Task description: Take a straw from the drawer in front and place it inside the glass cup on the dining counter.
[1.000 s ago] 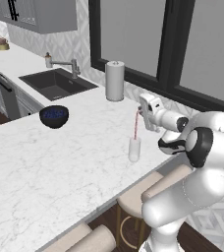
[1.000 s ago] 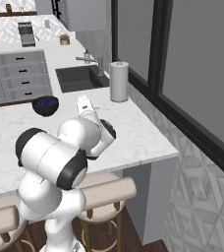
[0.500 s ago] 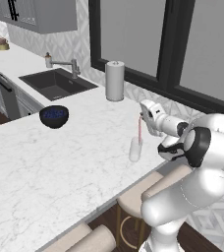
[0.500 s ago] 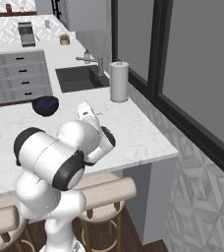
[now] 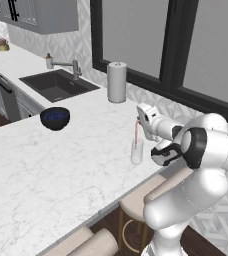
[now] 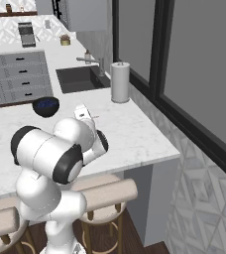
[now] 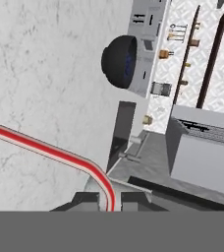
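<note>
We have the gripper (image 5: 140, 119) pinched on the straw (image 5: 136, 132), whose lower end stands in the cup (image 5: 136, 151) near the counter (image 5: 61, 170) edge; dragging sideways before release could topple it

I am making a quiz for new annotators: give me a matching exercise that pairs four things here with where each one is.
Things:
1. straw
2. glass cup
3. dark blue bowl
4. paper towel roll

Places:
A. upright beside the sink
B. lower end inside the cup, top at the pincer
C. near the counter's stool-side edge
D. mid-counter, in front of the sink

Pairs: 1-B, 2-C, 3-D, 4-A
</note>
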Robot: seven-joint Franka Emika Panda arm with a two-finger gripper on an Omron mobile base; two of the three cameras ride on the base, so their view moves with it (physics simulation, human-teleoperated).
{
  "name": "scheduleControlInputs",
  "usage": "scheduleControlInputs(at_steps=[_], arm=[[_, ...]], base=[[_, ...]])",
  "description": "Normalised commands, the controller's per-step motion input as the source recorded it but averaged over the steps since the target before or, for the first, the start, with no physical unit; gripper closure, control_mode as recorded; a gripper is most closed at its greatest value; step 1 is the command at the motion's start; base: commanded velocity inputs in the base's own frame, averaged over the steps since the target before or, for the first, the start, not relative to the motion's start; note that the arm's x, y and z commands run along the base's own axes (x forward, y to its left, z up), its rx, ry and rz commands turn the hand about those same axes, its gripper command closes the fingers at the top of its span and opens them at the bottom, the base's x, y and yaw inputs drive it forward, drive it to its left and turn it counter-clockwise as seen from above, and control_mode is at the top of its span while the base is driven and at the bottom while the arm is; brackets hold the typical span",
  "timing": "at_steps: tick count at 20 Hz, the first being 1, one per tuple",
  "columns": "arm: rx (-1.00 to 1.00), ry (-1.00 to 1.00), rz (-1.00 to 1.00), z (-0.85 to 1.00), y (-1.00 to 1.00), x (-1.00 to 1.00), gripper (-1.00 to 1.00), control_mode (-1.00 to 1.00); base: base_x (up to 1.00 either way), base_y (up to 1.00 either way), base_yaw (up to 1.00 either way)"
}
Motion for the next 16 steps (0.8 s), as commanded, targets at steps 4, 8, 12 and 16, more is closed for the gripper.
scheduleControlInputs(at_steps=[4,8,12,16], arm=[[0.18,-0.15,0.1,-0.03,-0.26,0.08,-1.0,-1.0],[0.11,-0.17,0.14,-0.1,-0.36,0.09,-1.0,-1.0],[0.01,-0.1,0.2,-0.24,-0.29,0.08,-1.0,-1.0],[-0.16,0.01,0.28,-0.31,-0.09,0.06,-1.0,-1.0]], base=[[0.0,0.0,0.0],[0.0,0.0,0.0],[0.0,0.0,0.0],[0.0,0.0,0.0]])
